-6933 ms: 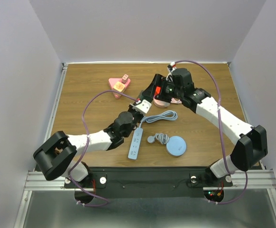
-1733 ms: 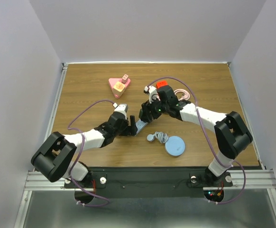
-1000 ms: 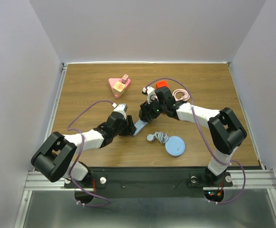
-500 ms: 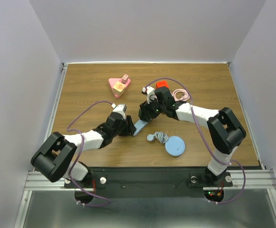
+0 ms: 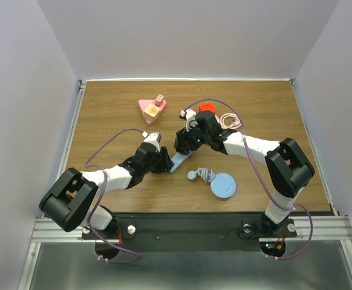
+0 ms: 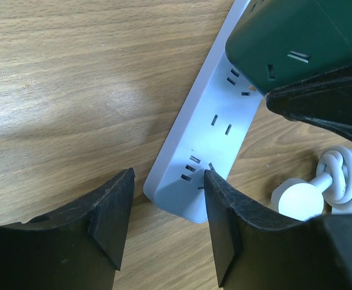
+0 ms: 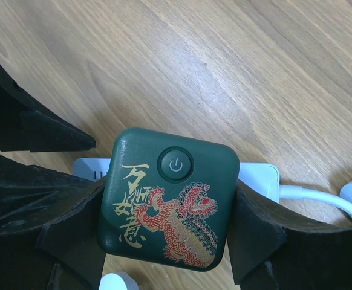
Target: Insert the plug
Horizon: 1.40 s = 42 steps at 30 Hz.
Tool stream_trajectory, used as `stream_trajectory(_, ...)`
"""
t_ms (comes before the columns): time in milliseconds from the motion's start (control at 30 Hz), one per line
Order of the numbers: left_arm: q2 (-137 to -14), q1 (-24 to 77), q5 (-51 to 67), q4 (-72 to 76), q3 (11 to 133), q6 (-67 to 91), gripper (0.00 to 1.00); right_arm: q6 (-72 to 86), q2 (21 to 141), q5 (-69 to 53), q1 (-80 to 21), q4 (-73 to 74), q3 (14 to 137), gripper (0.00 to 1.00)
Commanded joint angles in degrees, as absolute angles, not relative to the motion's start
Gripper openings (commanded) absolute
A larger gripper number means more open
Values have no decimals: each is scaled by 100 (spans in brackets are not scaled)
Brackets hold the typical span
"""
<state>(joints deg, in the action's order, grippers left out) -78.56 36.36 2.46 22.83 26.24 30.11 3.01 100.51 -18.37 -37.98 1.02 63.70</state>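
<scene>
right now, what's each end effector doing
Left end effector: astride the strip end, grip cannot be told.
Right end effector: closed on the plug.

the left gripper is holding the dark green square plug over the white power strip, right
No: the right gripper, not the left, is holding the dark green square plug over the white power strip, as the right wrist view shows.

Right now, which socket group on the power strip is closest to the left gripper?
The end group, at the power strip's tip between the left gripper's fingers. The two-slot pair and the third group, beside the green plug, lie farther.
</scene>
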Motion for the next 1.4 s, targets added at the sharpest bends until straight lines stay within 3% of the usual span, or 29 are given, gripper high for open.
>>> stream_trajectory(0,-7770,3595,220,2039,2479,2927,59,343,9800,-1758,-3850,-308,6355,0)
stream_trajectory(1367,-7778,3533,325,2039,2479,2909,56,308,9650,-1380,-3920,-150,6021,0)
